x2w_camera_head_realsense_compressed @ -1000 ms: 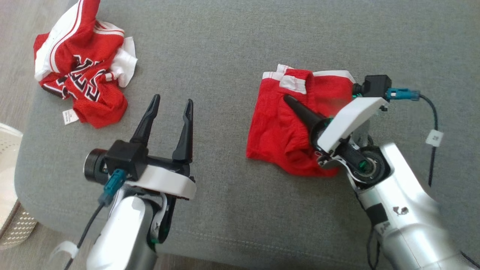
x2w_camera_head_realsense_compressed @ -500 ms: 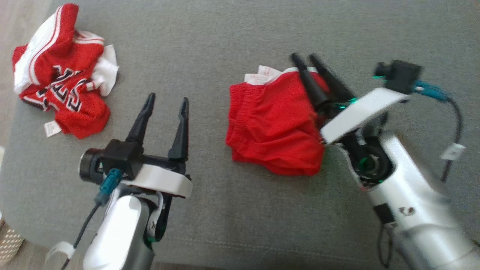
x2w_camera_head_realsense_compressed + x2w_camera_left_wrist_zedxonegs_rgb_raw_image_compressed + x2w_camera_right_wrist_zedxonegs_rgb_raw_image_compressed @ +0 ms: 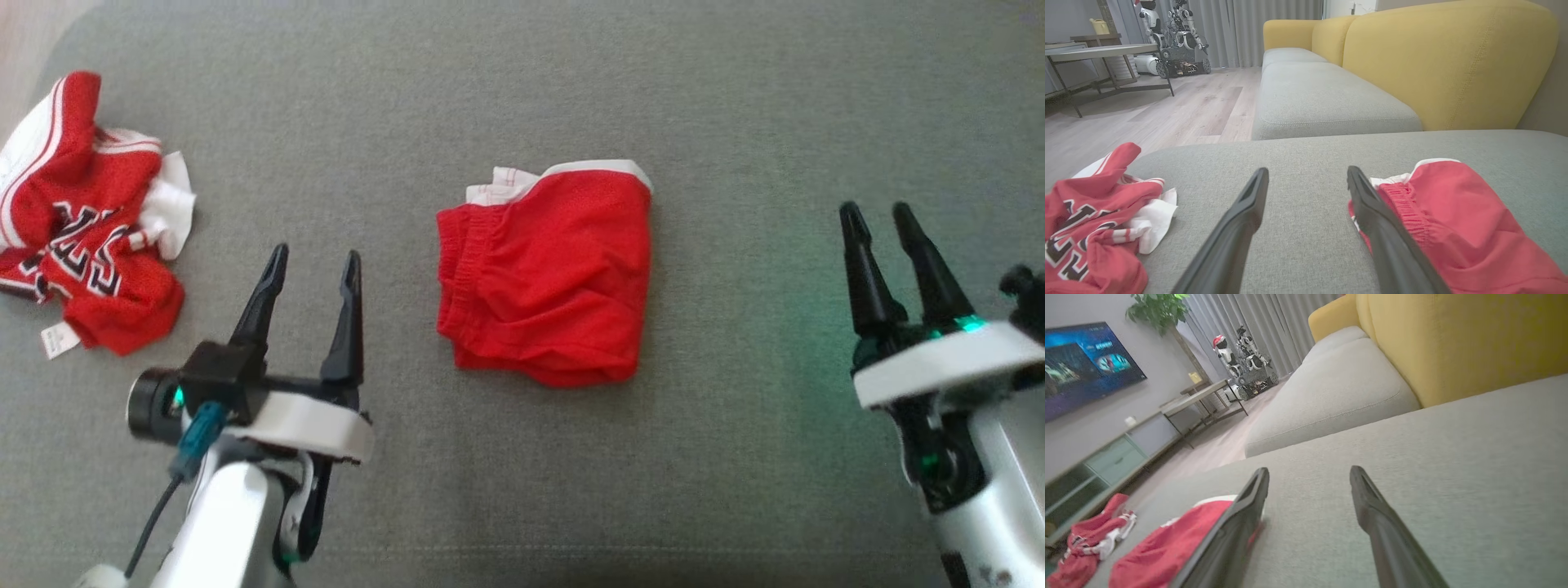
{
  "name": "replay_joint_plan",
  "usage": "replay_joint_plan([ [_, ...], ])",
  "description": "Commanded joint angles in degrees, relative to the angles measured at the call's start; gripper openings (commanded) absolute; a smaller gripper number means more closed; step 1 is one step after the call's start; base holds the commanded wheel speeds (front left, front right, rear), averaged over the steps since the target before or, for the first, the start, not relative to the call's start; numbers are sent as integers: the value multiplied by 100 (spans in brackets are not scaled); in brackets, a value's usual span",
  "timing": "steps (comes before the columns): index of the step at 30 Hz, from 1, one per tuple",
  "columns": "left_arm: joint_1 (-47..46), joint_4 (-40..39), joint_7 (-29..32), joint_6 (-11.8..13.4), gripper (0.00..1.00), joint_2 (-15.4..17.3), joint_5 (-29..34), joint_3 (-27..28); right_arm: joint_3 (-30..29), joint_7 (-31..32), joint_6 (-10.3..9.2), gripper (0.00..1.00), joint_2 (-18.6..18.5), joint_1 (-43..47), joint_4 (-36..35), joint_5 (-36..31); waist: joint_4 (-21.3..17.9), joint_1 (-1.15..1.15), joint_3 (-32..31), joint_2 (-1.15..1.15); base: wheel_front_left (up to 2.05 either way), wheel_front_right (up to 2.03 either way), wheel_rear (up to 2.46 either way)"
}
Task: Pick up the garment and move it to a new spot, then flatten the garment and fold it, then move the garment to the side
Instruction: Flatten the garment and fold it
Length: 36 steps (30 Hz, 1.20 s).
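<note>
Soft, even indoor light, faint shadow under the red shorts (image 3: 547, 278). Green glow on the grey cushion (image 3: 784, 351) just left of the fingers (image 3: 861, 269) of the right gripper (image 3: 875, 214). Slight blur in head view; near finger bases out of focus, wrist-view edges bowed.

A grey woven seat cushion (image 3: 522, 490) is spreading across the foreground. Beyond its edge a second grey cushion (image 3: 1323, 98) is stretching away, with a mustard-yellow backrest (image 3: 1453, 61) rising along one side. Pale wood-plank flooring (image 3: 1167, 110) is running beside the sofa, catching soft, even light. Grey curtains (image 3: 1274, 24) are hanging full-length at the far end of the room, and a parked wheeled machine (image 3: 1175, 45) is standing in front of them. A table (image 3: 1106, 51) is standing nearby on thin dark legs. On the grey wall (image 3: 1094, 422) a screen (image 3: 1081, 363) is glowing blue, with a low cabinet (image 3: 1106, 461) sitting beneath it and a leafy plant (image 3: 1159, 310) rising next to the curtains.
</note>
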Motion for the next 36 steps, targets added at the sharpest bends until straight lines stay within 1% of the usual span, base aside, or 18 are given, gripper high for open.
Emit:
replay_joint_plan([
  [1, -74, -220, -63, 39, 100, 139, -33, 287, -24, -86, -4, 100, -25, 16, -310, -186, -76, 0, -76, 0, 0, 0, 0],
  [4, 43, -250, -41, 62, 100, 187, -75, 323, -325, -128, -4, 100, 118, 241, -591, -667, -146, 0, -165, 0, 0, 0, 0],
  [8, 216, -304, -8, 90, 100, 264, -118, 366, -647, -36, -4, 100, 310, 479, -997, -1306, -206, 0, -318, 0, 0, 0, 0],
  [14, 478, -454, 32, 122, 100, 358, -135, 361, -930, 233, -4, 100, 545, 942, -1531, -2067, -228, 0, -559, 0, 0, 0, 0],
  [17, 622, -514, 52, 133, 100, 396, -143, 344, -997, 350, -4, 100, 641, 1175, -1711, -2330, -234, 0, -680, 0, 0, 0, 0],
  [26, 1069, -582, 130, 174, 100, 480, -187, 282, -1109, 546, -4, 100, 871, 1732, -1949, -2661, -239, 0, -1102, 0, 0, 0, 0],
  [36, 1296, -636, 225, 180, 100, 573, -217, 217, -1141, 657, -4, 100, 928, 2063, -2040, -2794, -260, 0, -1378, 0, 0, 0, 0],
])
